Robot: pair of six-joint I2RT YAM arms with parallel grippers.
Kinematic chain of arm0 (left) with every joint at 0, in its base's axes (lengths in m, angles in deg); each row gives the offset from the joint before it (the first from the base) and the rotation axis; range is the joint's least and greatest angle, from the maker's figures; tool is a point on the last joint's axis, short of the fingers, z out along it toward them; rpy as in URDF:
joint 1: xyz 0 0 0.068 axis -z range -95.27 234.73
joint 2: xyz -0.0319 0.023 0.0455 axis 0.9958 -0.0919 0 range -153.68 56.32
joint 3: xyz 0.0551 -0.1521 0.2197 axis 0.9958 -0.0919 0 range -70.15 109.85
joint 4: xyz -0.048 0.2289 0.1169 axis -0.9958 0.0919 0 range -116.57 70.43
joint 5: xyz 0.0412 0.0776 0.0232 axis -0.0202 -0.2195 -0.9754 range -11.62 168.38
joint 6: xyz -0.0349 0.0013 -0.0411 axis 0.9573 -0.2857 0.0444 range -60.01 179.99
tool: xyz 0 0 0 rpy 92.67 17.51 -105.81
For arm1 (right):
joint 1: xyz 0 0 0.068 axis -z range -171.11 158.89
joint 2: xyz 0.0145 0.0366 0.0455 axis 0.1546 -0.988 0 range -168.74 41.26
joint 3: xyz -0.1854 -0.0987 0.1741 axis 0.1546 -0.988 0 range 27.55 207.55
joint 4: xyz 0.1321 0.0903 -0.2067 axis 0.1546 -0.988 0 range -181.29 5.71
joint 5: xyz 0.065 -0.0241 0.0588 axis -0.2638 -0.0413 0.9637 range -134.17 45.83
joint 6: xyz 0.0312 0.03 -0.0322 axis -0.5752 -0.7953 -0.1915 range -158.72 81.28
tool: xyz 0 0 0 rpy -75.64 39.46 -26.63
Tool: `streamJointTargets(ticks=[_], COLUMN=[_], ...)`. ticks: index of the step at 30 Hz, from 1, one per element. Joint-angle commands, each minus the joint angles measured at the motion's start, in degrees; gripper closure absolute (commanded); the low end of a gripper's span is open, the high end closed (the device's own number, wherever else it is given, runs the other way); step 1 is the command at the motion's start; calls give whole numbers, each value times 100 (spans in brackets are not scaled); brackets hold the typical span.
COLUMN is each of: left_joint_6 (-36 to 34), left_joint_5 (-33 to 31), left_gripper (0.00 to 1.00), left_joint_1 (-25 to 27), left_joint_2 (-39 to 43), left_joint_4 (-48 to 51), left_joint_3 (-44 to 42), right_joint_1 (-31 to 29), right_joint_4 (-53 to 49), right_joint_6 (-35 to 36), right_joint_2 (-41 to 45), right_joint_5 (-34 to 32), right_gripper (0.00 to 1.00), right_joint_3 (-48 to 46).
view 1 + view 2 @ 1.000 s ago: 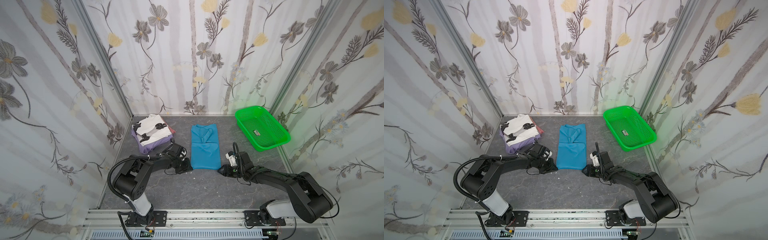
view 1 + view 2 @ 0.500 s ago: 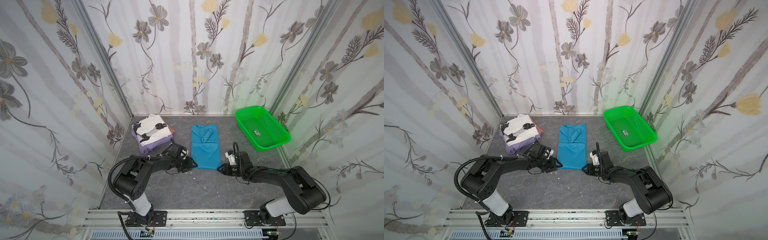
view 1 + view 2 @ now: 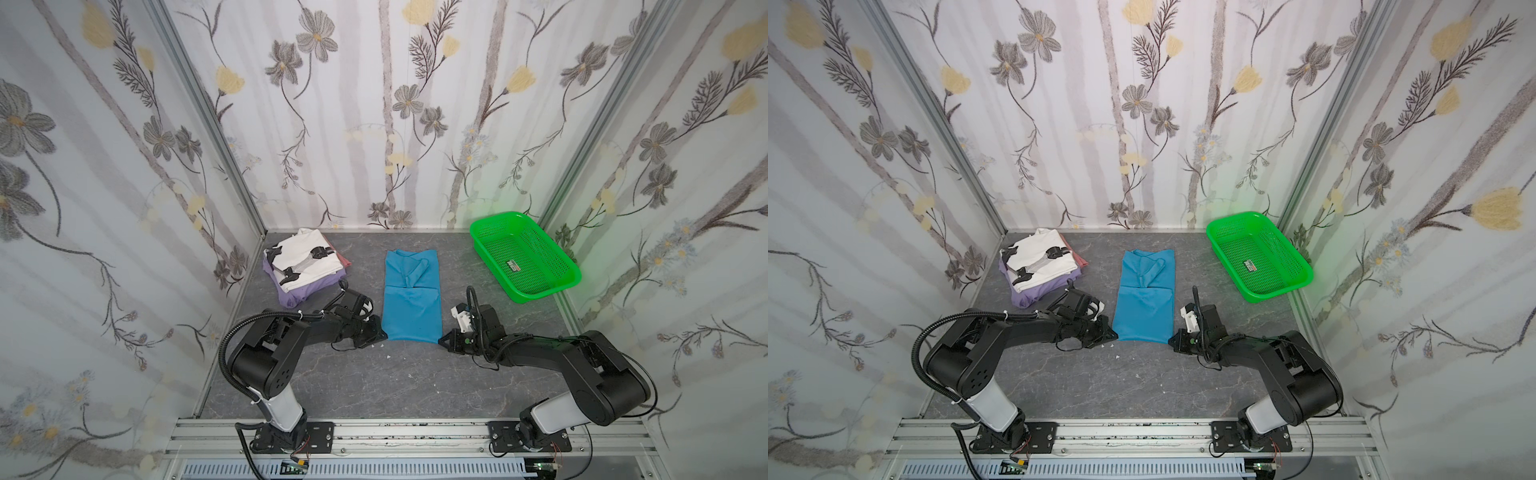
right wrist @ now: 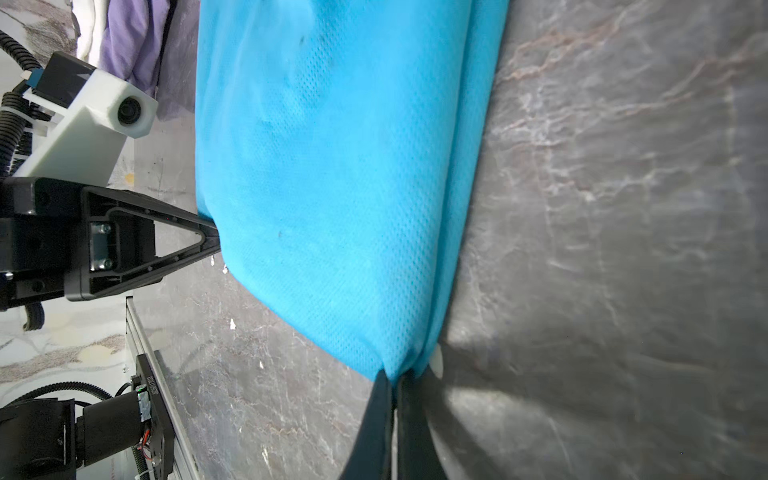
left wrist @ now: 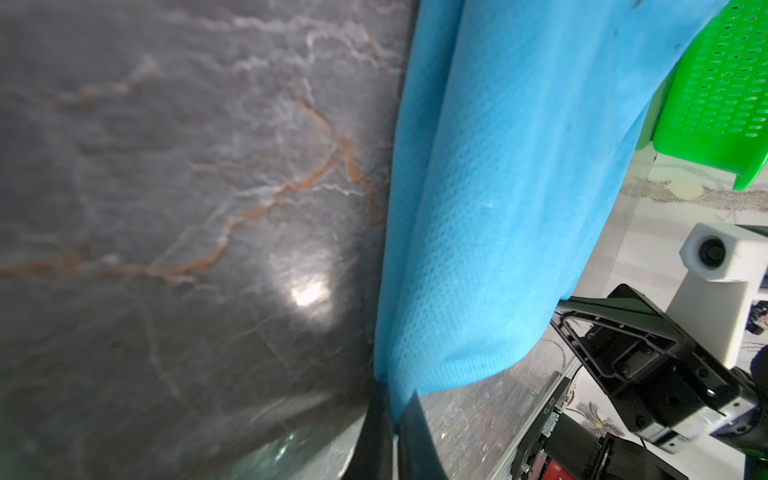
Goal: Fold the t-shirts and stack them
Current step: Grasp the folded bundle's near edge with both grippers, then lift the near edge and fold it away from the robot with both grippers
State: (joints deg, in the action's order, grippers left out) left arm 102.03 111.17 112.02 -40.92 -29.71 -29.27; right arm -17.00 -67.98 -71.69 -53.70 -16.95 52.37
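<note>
Left tool (image 5: 394,411) pressed together, pinching bright blue folded cloth t-shirt (image 3: 411,303) at 7 o'clock corner, right tool (image 4: 395,380) pinching 5 o'clock corner.

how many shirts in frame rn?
4. One blue shirt flat in the middle, near corners pinched by the left gripper and right gripper. Piled at far left: white printed shirt on top, lavender shirt under it, red shirt edge peeking behind. Pile may hide more.

Your two arms reach forward and low, elbows out, wrists turned inward toward each other. Your left gripper (image 3: 379,332) and right gripper (image 3: 444,340) each have jaws pinched together on a near corner of the blue shirt (image 3: 411,307).
</note>
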Motion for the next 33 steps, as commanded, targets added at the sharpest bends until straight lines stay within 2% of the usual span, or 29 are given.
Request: streamJointTargets(ticks=[1, 7, 12, 17, 20, 24, 29, 32, 33], left_joint_6=[17, -153, -377, -338, -218, -57, -11, -72, -98], left_joint_5=[-323, -440, -914, -1031, -787, -505, -382, -597, -686], left_gripper=[100, 100, 100, 100, 100, 100, 100, 100, 100], left_joint_1=[-4, 174, 797, 981, 1095, 1401, 1647, 1636, 1639], left_joint_2=[159, 915, 2442, 3729, 4293, 5007, 5313, 5366, 5327], left_joint_4=[329, 1231, 2533, 3492, 3661, 3612, 3676, 3781, 3782], left_joint_3=[-66, -325, -446, -479, -489, -382, -84, 120, 183], right_joint_1=[-44, -392, -1273, -1572, -1804, -2587, -3271, -3291, -3278], right_joint_4=[-123, -936, -2123, -2908, -3274, -3564, -3793, -3659, -3648], right_joint_6=[25, 155, 188, -153, -367, -621, -728, -816, -871], right_joint_2=[164, 1084, 2267, 3513, 4112, 4787, 4908, 4900, 4884], right_joint_5=[90, 3, -212, -319, -314, -465, -778, -888, -1115], right_gripper=[100, 100, 100, 100, 100, 100, 100, 100, 100], right_joint_3=[-50, -210, -222, -268, -122, 170, 438, 611, 691])
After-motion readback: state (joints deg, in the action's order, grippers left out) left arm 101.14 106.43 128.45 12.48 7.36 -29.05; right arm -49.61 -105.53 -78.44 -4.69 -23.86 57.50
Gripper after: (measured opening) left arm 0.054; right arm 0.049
